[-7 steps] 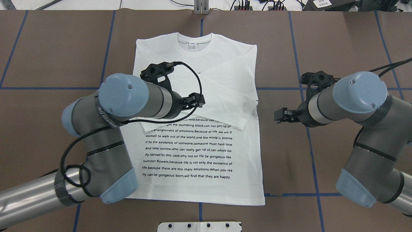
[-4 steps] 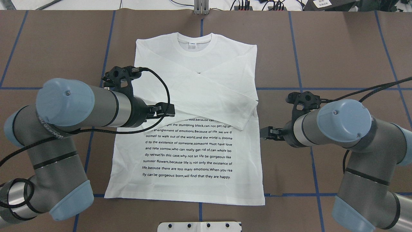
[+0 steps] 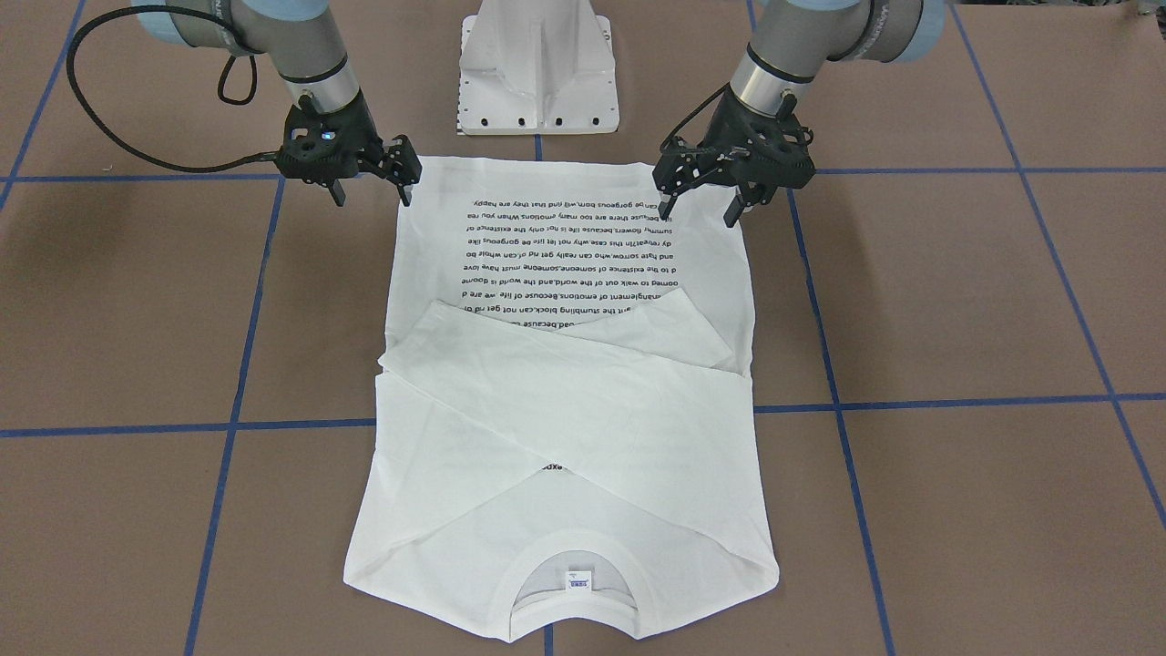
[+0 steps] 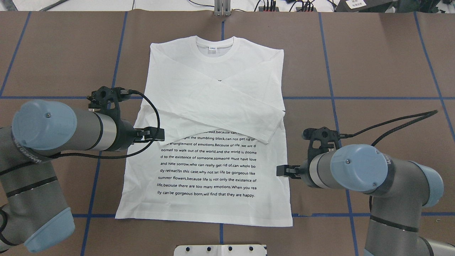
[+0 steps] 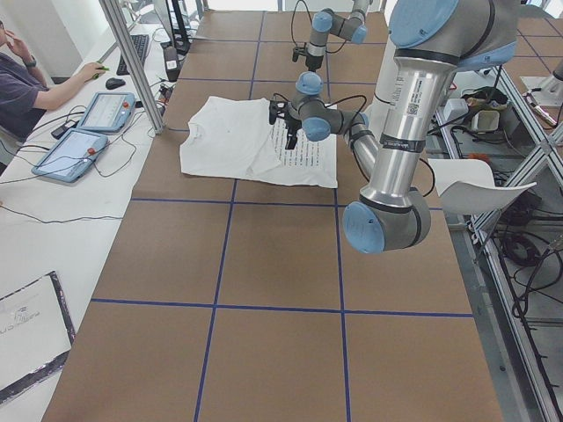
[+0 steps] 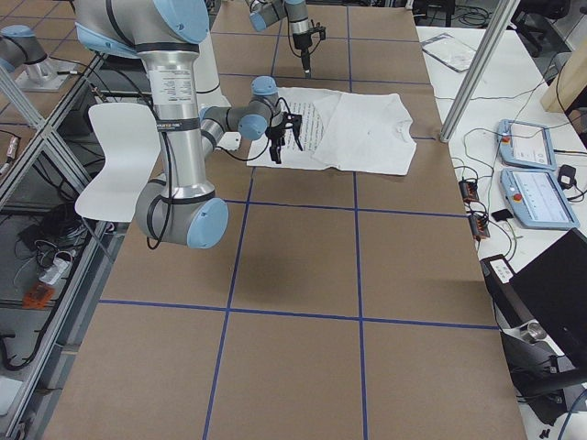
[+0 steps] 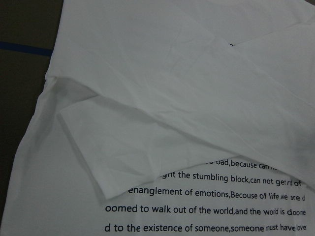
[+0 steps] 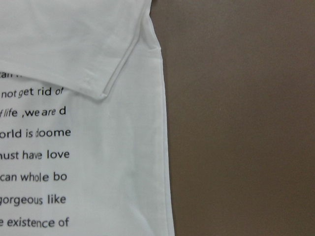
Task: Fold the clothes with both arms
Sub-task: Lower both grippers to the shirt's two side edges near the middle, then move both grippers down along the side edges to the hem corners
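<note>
white long-sleeved t-shirt [image 4: 213, 170] lies flat on the brown counter [image 4: 373, 64], text side up, sleeves crossed over the chest. black left gripper [image 3: 697, 211] and black right gripper [image 3: 372, 193] hover at its side edges, jaws apart, holding nothing.

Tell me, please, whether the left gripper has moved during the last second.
Yes. Seen from overhead, the left gripper has pulled back from the middle of the T-shirt toward its edge on the view's left, nearer the robot.
</note>
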Available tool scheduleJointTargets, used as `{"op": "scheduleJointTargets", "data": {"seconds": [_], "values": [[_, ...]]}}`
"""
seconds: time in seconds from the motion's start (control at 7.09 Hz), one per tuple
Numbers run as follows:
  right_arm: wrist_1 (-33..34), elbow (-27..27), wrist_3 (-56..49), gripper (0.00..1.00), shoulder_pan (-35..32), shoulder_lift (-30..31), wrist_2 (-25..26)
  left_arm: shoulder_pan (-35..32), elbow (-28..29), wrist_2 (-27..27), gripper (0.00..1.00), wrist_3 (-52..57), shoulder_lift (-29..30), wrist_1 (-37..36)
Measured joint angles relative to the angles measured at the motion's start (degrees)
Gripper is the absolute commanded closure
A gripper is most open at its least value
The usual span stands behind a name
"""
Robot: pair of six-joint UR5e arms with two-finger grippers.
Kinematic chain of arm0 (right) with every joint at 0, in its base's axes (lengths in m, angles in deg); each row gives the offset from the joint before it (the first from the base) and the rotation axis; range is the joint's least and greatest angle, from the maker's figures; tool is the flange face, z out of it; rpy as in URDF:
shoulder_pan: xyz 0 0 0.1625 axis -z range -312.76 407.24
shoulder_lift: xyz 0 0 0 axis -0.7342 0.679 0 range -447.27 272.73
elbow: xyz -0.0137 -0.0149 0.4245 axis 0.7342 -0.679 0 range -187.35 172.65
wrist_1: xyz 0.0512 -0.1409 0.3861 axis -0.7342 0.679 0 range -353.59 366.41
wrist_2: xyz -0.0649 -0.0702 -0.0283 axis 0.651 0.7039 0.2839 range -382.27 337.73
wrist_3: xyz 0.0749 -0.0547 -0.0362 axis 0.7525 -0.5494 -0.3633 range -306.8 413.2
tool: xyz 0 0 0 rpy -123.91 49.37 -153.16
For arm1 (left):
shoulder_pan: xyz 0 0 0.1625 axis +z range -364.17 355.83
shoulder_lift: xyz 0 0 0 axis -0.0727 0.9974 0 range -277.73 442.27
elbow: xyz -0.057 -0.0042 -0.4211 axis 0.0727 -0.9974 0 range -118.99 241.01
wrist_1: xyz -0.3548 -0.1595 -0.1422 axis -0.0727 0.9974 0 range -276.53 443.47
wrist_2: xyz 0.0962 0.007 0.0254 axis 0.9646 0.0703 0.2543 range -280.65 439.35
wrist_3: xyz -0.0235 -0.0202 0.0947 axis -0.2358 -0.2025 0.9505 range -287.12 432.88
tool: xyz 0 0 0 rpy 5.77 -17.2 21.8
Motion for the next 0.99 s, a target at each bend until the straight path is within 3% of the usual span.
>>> {"op": "scheduleJointTargets", "data": {"seconds": [0.28, 0.42, 0.56, 0.99], "values": [[0.1, -0.1, 5.0, 0.03, 6.3, -0.1, 1.3, 0.1, -0.3, -0.1, 0.01, 0.4, -0.2, 0.0], [0.2, -0.7, 6.5, 0.13, 9.4, -0.1, 1.6, 0.2, -0.3, -0.1, 0.01, 0.6, -0.1, 0.0], [0.2, -1.5, 7.4, 0.17, 11.2, -0.2, 1.7, 0.2, -0.3, -0.1, 0.01, 0.9, -0.1, 0.0], [0.3, -2.5, 7.9, 0.19, 10.8, -0.2, 1.4, 0.4, -0.2, 0.0, 0.01, 1.1, 0.0, -0.1]]}}
